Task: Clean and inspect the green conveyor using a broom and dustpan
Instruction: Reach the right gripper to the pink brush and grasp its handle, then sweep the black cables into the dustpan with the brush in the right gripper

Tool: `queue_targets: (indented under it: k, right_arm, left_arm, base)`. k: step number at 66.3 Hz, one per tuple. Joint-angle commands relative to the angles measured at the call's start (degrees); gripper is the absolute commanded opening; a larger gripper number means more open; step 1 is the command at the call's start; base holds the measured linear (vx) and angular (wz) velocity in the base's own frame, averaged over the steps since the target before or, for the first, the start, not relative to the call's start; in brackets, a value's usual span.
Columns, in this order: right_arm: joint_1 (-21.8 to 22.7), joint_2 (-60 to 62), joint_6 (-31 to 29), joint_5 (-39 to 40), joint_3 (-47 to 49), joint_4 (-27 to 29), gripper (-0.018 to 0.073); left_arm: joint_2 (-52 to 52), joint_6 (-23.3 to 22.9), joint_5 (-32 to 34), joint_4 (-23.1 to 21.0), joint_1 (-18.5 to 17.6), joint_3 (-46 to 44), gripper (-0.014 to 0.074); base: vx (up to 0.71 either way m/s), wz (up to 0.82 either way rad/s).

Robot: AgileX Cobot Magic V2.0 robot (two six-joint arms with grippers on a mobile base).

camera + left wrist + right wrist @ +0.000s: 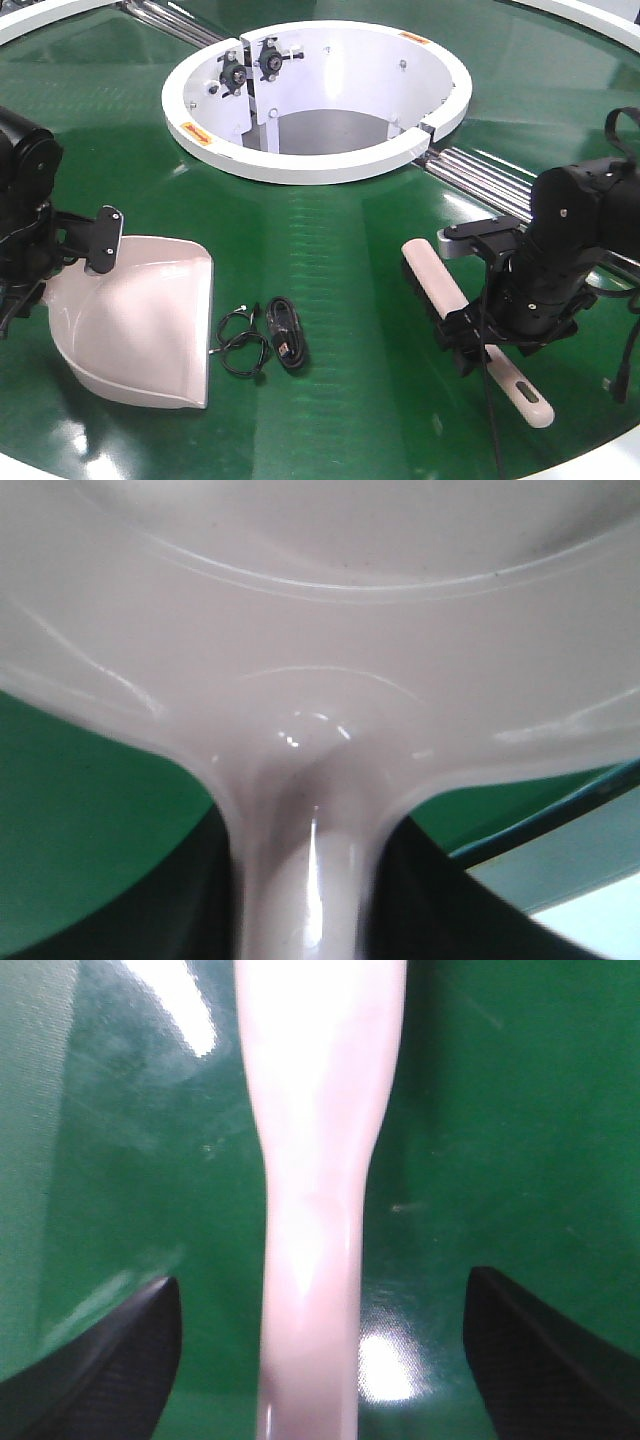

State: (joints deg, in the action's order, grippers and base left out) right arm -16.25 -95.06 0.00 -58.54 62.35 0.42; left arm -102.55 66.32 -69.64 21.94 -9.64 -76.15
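1. Currently your left gripper (102,240) is closed on the wide pale pinkish-beige plastic dustpan (140,330). In the left wrist view, its dark fingers (190,900) sit flush against both sides of the straight handle.
2. You hold the dustpan at the left of the large glossy dark-green conveyor (340,300). It is tilted, with its open lip down on the belt and facing right.
3. Your right gripper (318,1360) is open. In the right wrist view, its black fingers (110,1360) stand well apart on either side of the narrow handle and do not touch it.
4. Note that the long flat pale pinkish-beige plastic broom (435,275) lies on the belt at the right. It runs diagonally, its wider head towards the hub and its handle end towards the near edge. Your right gripper straddles its middle.
5. A coiled black cable (285,335) and a thin black wire loop (240,345) lie on the belt just beside the dustpan's lip, between dustpan and broom.
6. Beyond them you see the white circular hub ring (320,165), with steel rollers (490,175) crossing the belt to its right.
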Motion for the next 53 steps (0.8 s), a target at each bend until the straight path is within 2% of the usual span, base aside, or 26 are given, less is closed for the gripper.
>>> queue_targets:
  k: [1, 35, 43, 53]
  right_arm:
    - [0.0, 0.9, -0.7, 1.0, 1.6, 0.1, 0.0554]
    - [0.0, -3.4, -0.6, 1.7, 2.0, 0.1, 0.0513]
    - [0.0, -3.4, -0.7, 1.7, 2.2, 0.0, 0.0455]
    - [0.0, -4.0, -1.5, 1.5, 2.2, 0.1, 0.0322]
  left_arm:
    - [3.0, -0.8, -1.9, 0.7, -0.3, -1.6, -0.0006]
    - [3.0, -0.8, -1.9, 0.7, -0.3, -1.6, -0.0006]
    - [3.0, -0.8, -1.9, 0.7, -0.3, -1.6, -0.0006]
    - [3.0, -0.8, -1.9, 0.7, -0.3, -1.6, -0.0006]
  base:
    - [0.0, 0.0]
    - [0.0, 0.0]
    - [0.0, 0.0]
    - [0.0, 0.0]
